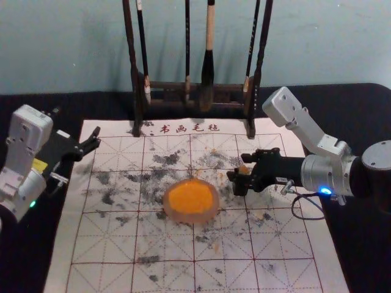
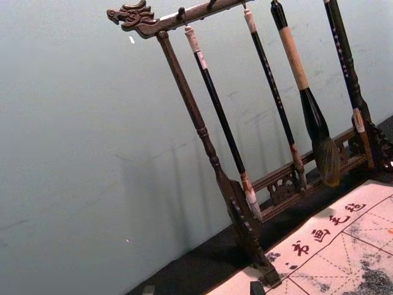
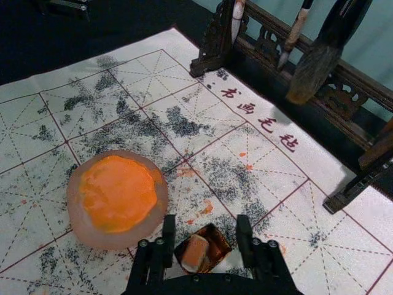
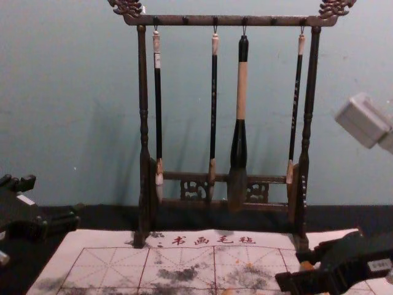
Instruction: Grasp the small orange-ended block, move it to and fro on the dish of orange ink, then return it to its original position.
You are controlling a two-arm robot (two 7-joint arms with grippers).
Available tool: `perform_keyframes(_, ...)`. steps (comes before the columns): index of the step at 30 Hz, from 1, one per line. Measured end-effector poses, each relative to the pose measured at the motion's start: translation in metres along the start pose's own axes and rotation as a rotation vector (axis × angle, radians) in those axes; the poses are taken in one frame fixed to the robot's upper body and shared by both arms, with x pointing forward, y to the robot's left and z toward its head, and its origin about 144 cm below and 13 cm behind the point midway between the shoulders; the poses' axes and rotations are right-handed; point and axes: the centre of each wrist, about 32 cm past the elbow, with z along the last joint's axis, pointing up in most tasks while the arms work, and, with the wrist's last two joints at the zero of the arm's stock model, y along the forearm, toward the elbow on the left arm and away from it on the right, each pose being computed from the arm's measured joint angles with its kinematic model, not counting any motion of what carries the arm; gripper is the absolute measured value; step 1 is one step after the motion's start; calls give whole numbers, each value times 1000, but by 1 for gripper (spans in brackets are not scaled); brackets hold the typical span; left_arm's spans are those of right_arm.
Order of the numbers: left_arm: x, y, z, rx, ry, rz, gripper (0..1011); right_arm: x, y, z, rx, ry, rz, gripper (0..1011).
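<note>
Right jaws (image 1: 239,167) reach inward, wide around the block (image 3: 195,253); left jaws (image 1: 77,122) gape near the mat's left edge (image 1: 66,213).

Black right fingers (image 1: 241,185) carry round screws; behind them come a white label (image 4: 379,265), a silver-grey housing (image 1: 317,173) glowing blue and a looping black cable (image 1: 292,207). Behind the black left fingers (image 1: 91,141): yellow sticker (image 1: 39,165), green light (image 1: 32,204).

We see semi-gloss carved wood on the rack (image 4: 143,92), matt cloth-like mat (image 1: 101,244), smooth frosted dish (image 3: 77,221), wet-gloss ink (image 3: 120,193), glossy glass-like block sides (image 3: 216,247), satin metal arm housing (image 1: 322,174).
</note>
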Motion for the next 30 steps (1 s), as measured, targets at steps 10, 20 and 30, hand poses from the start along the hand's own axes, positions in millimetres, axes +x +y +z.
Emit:
perform_keyframes(10,0,0,0,0,0,0,1001,0,0,0,0,1,0,869)
perform_keyframes(20,0,0,0,0,0,0,1001,-1,-1,0,21,0,-2,1002)
perform_keyframes(30,0,0,0,0,0,0,1001,-17,-6,-16,347,-64,-265,1002)
